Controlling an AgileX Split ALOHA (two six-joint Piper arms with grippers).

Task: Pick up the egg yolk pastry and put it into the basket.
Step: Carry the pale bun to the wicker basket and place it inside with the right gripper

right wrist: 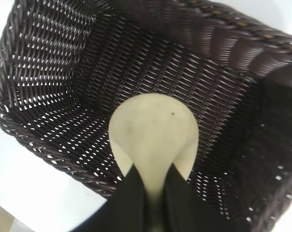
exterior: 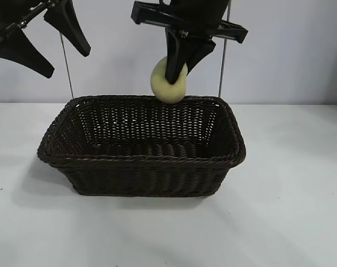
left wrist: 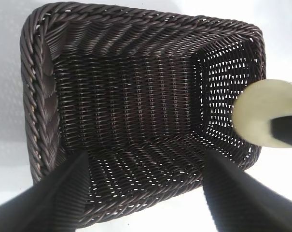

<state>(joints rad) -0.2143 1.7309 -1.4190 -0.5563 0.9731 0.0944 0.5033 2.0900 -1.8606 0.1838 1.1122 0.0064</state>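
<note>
Right pincer (exterior: 178, 71) is clenched on the egg yolk pastry (exterior: 164, 84), and I've got it hanging in the air above the far rim of the basket (exterior: 140, 159), a bit right of the middle in the exterior view. The pale yellow ball sits squeezed between the two dark fingers (right wrist: 131, 203), which show up in the right wrist view too, with the pastry (right wrist: 153, 140) hovering over the dark woven floor of the basket (right wrist: 49, 145). It isn't touching the wicker as far as I can see.

Left pincer (exterior: 43, 41) is up high at the far left, fingers spread wide and holding nothing. From the left wrist view I look straight down into the basket (left wrist: 39, 96), and the pastry (left wrist: 259, 116) pokes in at one edge with a dark finger across it.

Basket sits on the white worktop (exterior: 291, 211), nothing inside it.
</note>
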